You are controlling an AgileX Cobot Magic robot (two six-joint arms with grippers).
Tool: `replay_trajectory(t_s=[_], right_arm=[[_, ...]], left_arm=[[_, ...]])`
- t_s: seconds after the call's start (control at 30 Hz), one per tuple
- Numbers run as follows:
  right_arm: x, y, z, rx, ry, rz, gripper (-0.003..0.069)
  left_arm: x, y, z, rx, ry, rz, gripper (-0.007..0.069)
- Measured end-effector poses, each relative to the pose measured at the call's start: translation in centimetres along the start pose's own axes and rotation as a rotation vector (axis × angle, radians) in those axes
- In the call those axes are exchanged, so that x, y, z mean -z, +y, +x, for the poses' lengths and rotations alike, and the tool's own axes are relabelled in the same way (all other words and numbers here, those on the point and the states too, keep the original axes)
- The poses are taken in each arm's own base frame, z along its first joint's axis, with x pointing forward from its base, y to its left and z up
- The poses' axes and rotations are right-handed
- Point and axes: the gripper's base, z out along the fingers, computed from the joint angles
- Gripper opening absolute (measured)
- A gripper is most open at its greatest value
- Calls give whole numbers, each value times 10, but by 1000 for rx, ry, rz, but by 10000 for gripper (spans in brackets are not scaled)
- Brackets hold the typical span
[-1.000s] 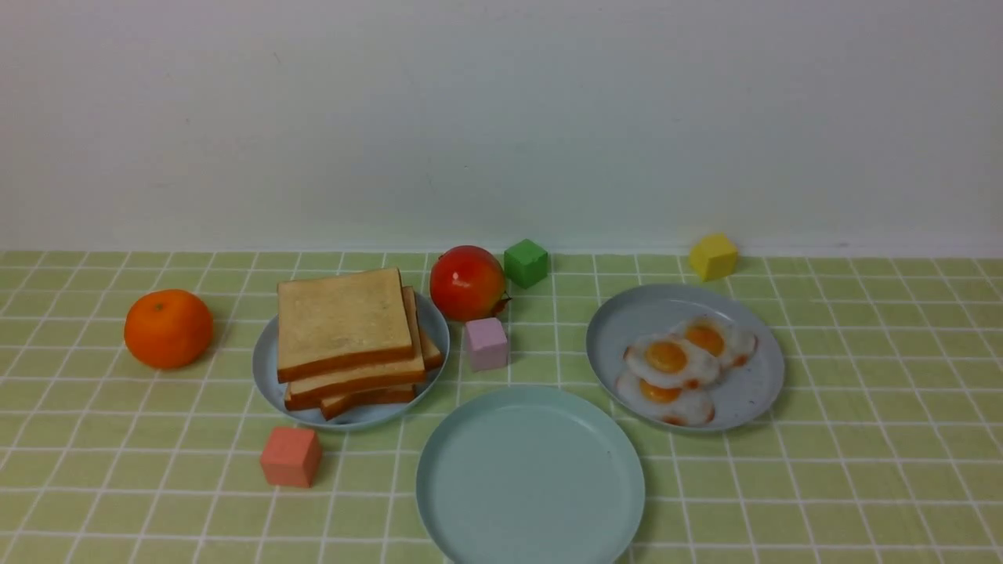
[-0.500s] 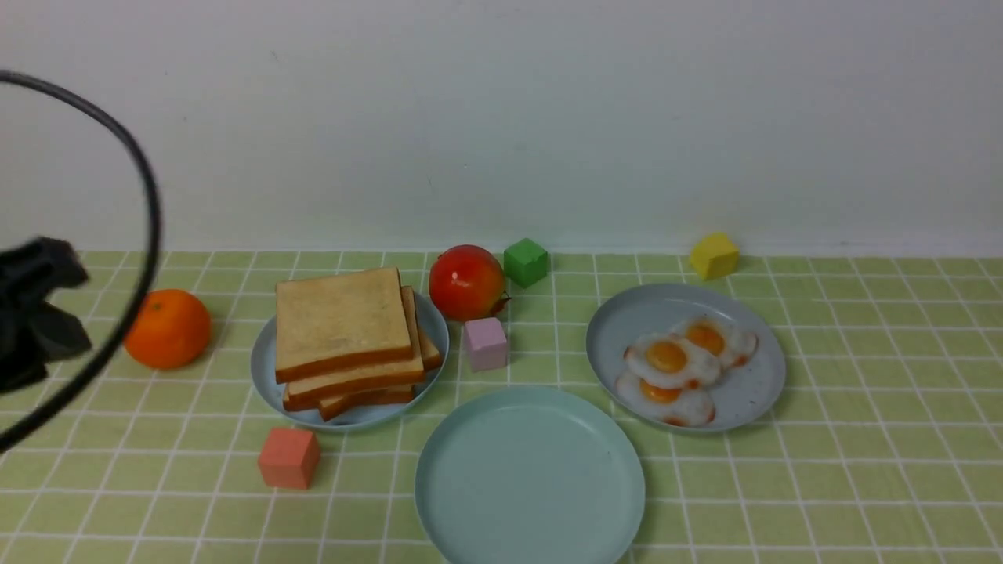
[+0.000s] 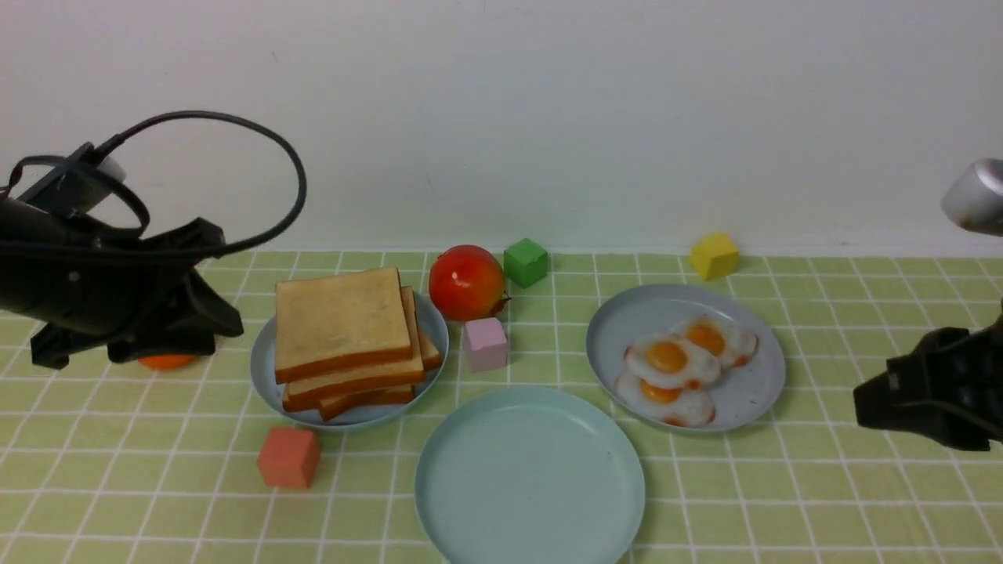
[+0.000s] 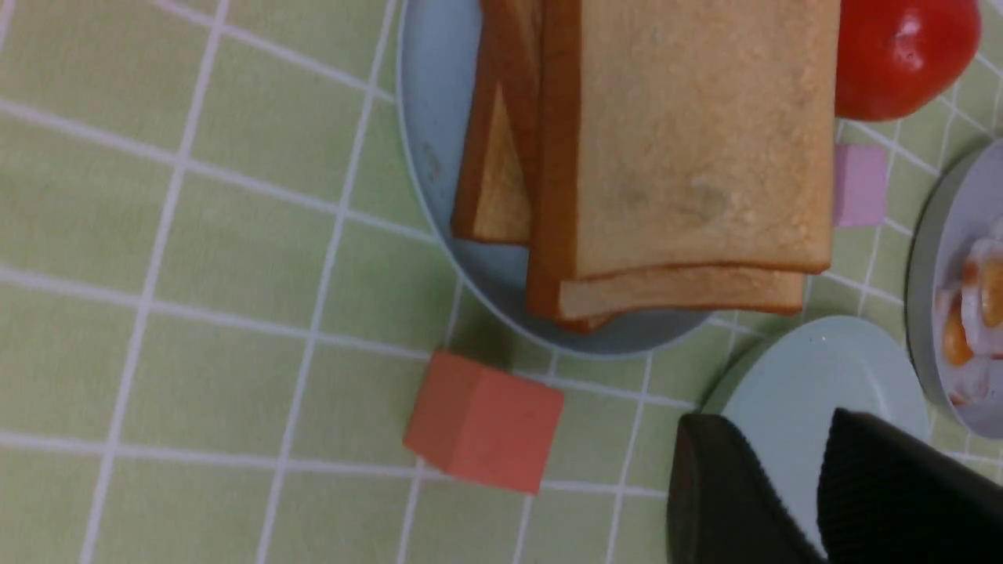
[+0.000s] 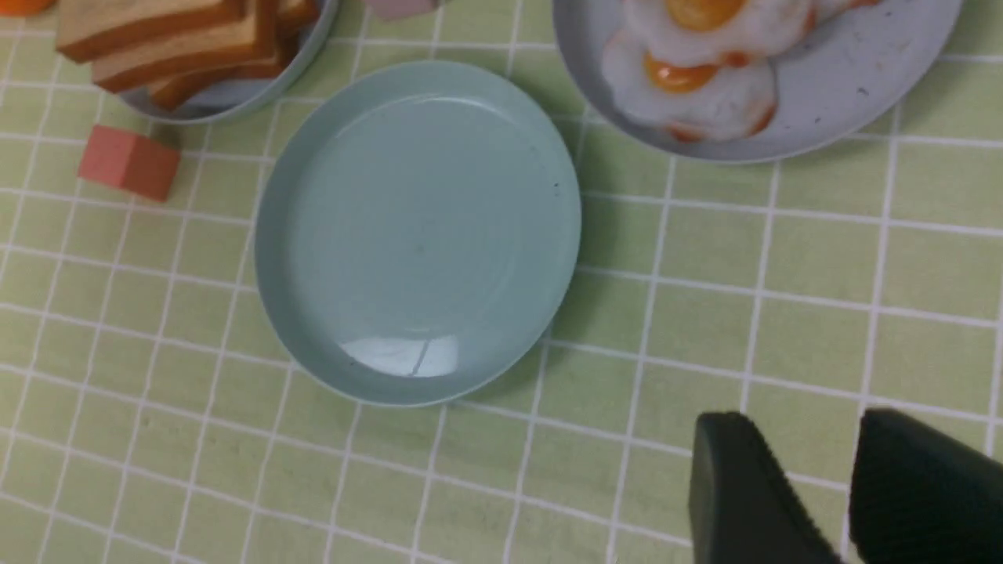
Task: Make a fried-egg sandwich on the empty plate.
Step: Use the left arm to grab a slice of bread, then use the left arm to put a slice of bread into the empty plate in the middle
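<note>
Left pincer [image 4: 791, 439]: jaws stood partly spread and empty, hanging beside the toast stack [image 3: 345, 329], probably so placed to take the top slice. Right pincer [image 5: 815, 439]: likewise parted, nothing held, waiting apart from the fried eggs [image 3: 674, 364]. Empty plate [image 3: 530, 474]: lay bare at the front centre of the counter [image 3: 862, 509], between toast and eggs; sandwich not begun. Orange [image 3: 166, 361]: almost wholly hidden behind the left arm. Neither pincer's jaws were legible from the front.
</note>
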Motion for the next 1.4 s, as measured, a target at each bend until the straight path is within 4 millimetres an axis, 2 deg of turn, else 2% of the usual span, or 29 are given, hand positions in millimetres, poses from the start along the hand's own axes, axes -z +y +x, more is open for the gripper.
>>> replay_trajectory(t_s=[0.1,0.13,0.23,0.33,0.57,0.63,0.7,0.77,0.83,1.0,1.13,1.23,1.3,1.4], right_arm=[[0,2,0,-4,3,-21,241],[0,2,0,-5,3,-23,241],[0,4,0,-21,3,-41,241],[0,5,0,-27,1,-48,241],[0,5,0,-28,2,-49,241],[0,5,1,-27,6,-49,241],[0,5,1,-27,9,-49,241],[0,5,2,-27,23,-50,241],[0,5,3,-27,33,-50,241],[0,4,4,-21,44,-44,241],[0,3,4,-4,48,-24,241],[0,2,5,-1,49,-20,241],[0,2,4,2,48,-17,241],[0,1,3,10,33,-7,241]], left_arm=[[-25,6,-12,-22,45,1,272],[-26,6,-13,-23,46,1,281],[-47,12,-24,-33,73,-4,335],[-61,17,-30,-28,92,-9,346],[-89,28,-31,-53,122,23,284],[-97,31,-30,-81,130,43,206],[-98,31,-30,-87,130,47,174],[-98,31,-30,-94,131,48,81],[-98,31,-30,-92,130,46,31],[-83,25,-32,-124,111,38,27],[-36,-3,-28,-184,50,88,27],[-15,-25,-10,-215,25,147,27],[-15,-39,12,-214,50,195,27],[-35,-54,49,-204,133,234,27]])
